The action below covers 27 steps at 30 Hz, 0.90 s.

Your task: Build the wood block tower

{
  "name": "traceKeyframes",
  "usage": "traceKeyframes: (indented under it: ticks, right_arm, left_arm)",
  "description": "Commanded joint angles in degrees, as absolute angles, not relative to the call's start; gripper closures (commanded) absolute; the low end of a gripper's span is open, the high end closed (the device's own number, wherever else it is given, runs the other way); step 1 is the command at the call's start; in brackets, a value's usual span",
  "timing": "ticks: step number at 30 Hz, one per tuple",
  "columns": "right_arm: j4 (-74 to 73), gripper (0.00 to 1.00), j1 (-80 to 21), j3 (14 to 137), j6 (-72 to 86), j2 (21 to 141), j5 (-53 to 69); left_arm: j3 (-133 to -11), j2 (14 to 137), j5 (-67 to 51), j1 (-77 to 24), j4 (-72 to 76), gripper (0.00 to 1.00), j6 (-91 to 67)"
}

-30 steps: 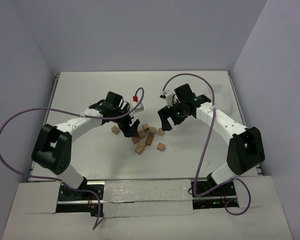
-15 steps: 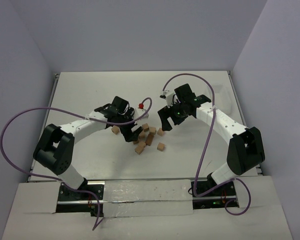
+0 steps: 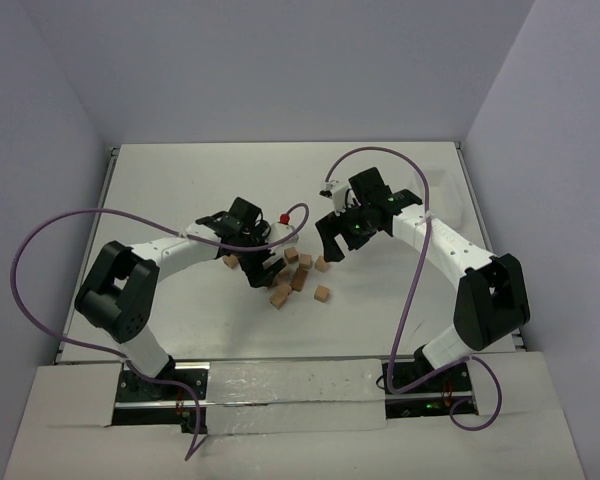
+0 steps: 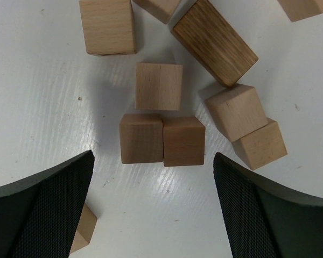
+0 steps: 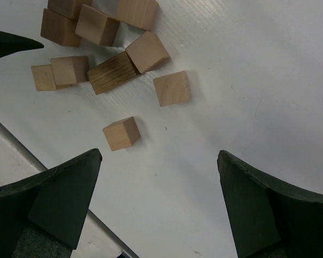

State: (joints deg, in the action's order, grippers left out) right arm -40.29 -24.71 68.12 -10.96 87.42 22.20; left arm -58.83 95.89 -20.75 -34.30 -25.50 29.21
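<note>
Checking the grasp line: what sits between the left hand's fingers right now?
In the left wrist view, two wood blocks, side by side and touching, lie between the open left hand's fingertips, with bare table on either side.

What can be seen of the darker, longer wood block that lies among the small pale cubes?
The darker long block looks like wood with strong brown grain lines, clearly darker than the pale cubes around it. It is box-shaped, longer than a cube. It lies flat on the white table, set diagonally in the left wrist view. Its lower end appears to touch one pale cube. Nothing rests on top of it.
</note>
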Motion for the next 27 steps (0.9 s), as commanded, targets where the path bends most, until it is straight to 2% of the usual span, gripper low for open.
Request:
traceKeyframes:
  ticks: [1,18,24,27]
  right_arm:
    - [-40.8,0.04,-24.4,67.9,-11.0,85.3,23.0]
    - [-40.9,0.04,-24.3,67.7,-11.2,85.5,23.1]
    - [-40.9,0.04,-24.3,67.7,-11.2,85.5,23.0]
    - [-40.9,0.04,-24.3,67.7,-11.2,85.5,23.0]
  left_arm:
    - [-59.5,96.7,-19.8,-35.3,-23.3,0.03,30.3]
    - [-59.1,99.0,-19.0,-36.4,-22.3,0.12,31.0]
    - [-58.7,99.0,-18.0,-36.5,-21.9,0.24,32.2]
    - [-58.4,98.9,-17.8,-36.6,-21.7,0.33,33.3]
